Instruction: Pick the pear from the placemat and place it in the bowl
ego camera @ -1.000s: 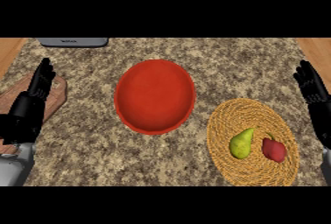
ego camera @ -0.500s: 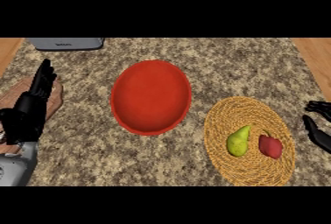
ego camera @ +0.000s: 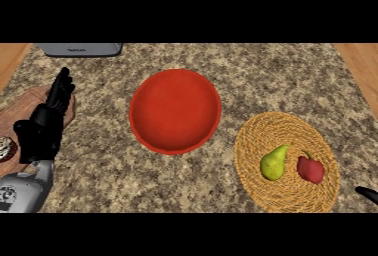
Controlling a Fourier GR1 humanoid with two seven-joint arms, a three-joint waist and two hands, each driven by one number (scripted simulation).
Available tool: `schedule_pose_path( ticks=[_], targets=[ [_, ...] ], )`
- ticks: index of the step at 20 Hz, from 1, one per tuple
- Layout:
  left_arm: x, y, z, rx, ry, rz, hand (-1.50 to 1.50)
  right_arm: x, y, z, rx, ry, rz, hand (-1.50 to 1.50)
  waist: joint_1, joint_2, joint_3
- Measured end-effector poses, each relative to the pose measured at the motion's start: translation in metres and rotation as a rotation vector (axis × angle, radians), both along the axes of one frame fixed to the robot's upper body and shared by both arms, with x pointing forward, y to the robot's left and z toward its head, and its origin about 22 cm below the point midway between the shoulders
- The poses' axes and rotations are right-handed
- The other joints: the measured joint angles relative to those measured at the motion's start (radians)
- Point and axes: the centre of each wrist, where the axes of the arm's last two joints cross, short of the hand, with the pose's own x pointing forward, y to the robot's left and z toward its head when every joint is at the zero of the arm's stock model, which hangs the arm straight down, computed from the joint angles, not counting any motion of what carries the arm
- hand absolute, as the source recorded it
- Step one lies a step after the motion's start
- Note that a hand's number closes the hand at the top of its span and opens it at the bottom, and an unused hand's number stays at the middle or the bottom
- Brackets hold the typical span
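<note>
A green pear (ego camera: 273, 162) lies on a round woven placemat (ego camera: 286, 132) at the right, beside a red fruit (ego camera: 311, 169). An empty red bowl (ego camera: 175, 111) sits at the counter's middle. My left hand (ego camera: 46, 125) rests at the left edge, fingers straight and pointing up, holding nothing. Of my right hand only a black fingertip (ego camera: 366, 193) shows at the lower right corner, just off the placemat's edge and apart from the pear.
A wooden board (ego camera: 22, 107) lies under the left hand at the left edge, with a small cupcake-like item (ego camera: 4, 148) on it. A grey appliance (ego camera: 80, 48) stands at the back left. Wood floor shows past the counter's right edge.
My right hand has dropped from the right edge toward the lower right corner and now shows only a fingertip. The view shifted a little, and the left hand stays resting.
</note>
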Motion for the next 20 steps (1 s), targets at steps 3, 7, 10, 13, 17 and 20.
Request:
schedule_pose_path(
  ticks=[3, 7, 10, 13, 17, 20],
  targets=[
    [-0.001, -0.001, 0.000, -0.001, 0.000, 0.002, 0.00, 0.001, -0.005, 0.023, -0.131, 0.066, 0.041, -1.50, 0.000, -0.002, -0.001],
    [0.000, -0.001, 0.003, -0.005, 0.007, -0.003, 0.00, 0.012, 0.004, 0.052, -0.319, 0.162, 0.081, -1.50, 0.002, -0.002, -0.003],
    [0.000, -0.001, 0.003, 0.002, 0.011, -0.004, 0.00, 0.025, 0.021, 0.072, -0.436, 0.238, 0.118, -1.50, 0.007, -0.002, -0.003],
    [0.002, 0.000, 0.004, -0.001, 0.009, -0.006, 0.00, 0.035, 0.045, 0.084, -0.515, 0.298, 0.164, -1.50, 0.007, -0.001, -0.003],
    [0.006, -0.001, 0.002, -0.002, 0.009, -0.010, 0.00, 0.047, 0.079, 0.088, -0.574, 0.365, 0.229, -1.50, 0.008, -0.001, -0.002],
    [0.008, -0.002, 0.001, 0.003, 0.007, -0.008, 0.00, 0.054, 0.098, 0.090, -0.614, 0.407, 0.274, -1.50, 0.008, 0.000, -0.002]
  ],
)
